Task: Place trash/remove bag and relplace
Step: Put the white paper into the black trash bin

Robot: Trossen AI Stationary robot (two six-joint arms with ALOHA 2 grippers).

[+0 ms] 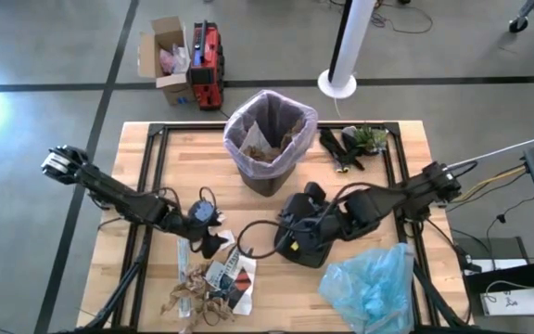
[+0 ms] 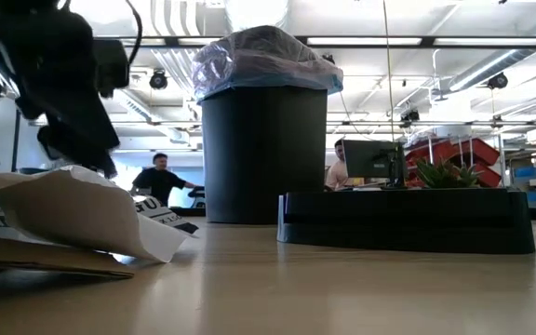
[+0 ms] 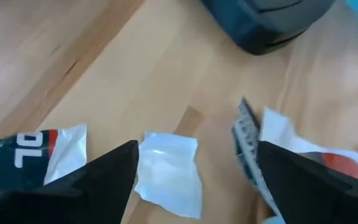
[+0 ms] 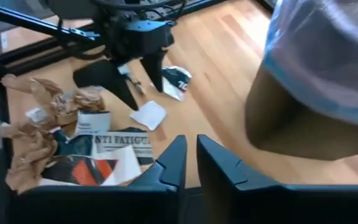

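At the centre of the high view stands a black plastic bin (image 1: pixel 269 176) lined with a thin, translucent pale pink-lavender bag (image 1: pixel 297 119); brown crumpled paper (image 1: pixel 265 144) shows inside it. Lower left lies a loose heap of brown crumpled paper, white scraps and a wrapper printed in red, black and white (image 1: pixel 213 286). Lower right, a crinkly translucent light blue plastic bag (image 1: pixel 371 286). The slatted tabletop (image 1: pixel 397 158) is pale blond wood edged by black rails. Upper right of the table sits a black-and-green clump (image 1: pixel 358 141), possibly a plant. Upper left, on grey floor, a red-and-black case (image 1: pixel 207 67).
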